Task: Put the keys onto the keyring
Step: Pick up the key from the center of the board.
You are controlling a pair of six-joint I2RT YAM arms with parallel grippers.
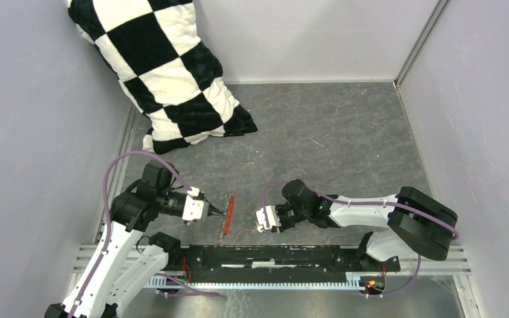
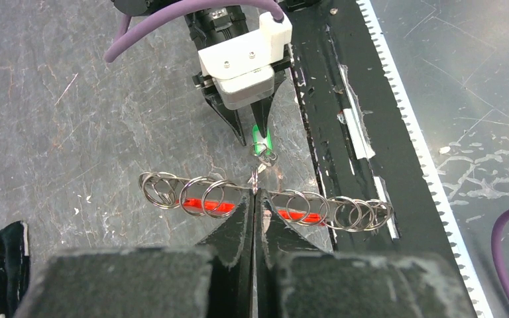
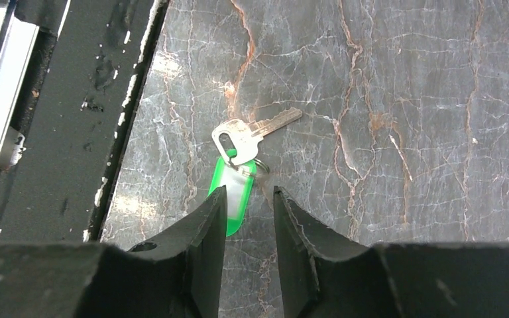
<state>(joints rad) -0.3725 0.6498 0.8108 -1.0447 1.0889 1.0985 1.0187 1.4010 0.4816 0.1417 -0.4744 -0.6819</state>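
A grey, marble-veined table [image 1: 344, 132] fills the workspace. A large black-and-white checkered pillow [image 1: 166, 73] leans in its far left corner. A long black rail [image 1: 272, 255] runs along the near edge, in front of both arm bases.

The left gripper [image 2: 254, 193] is clamped tight, its dark fingers meeting with no gap on the keyring. This is a row of thin silvery metal rings [image 2: 202, 195] linked in a line, with a flat bright red tag [image 2: 207, 206] showing behind them. The pinch falls about midway along the row, so rings spread out to both sides of the fingers. From above, the red tag sits just right of the left gripper, between the two grippers and close to the rail.

The right gripper [image 3: 248, 199] points toward the left one, its jaws partly apart with table visible between them. They straddle the lower end of a bright green plastic tag [image 3: 235, 182]. One finger covers the tag's edge, and I cannot tell whether it touches.

A small silver metal key [image 3: 255, 129] is joined to that tag. It lies flat on the table just beyond the fingertips, apart from the keyring.
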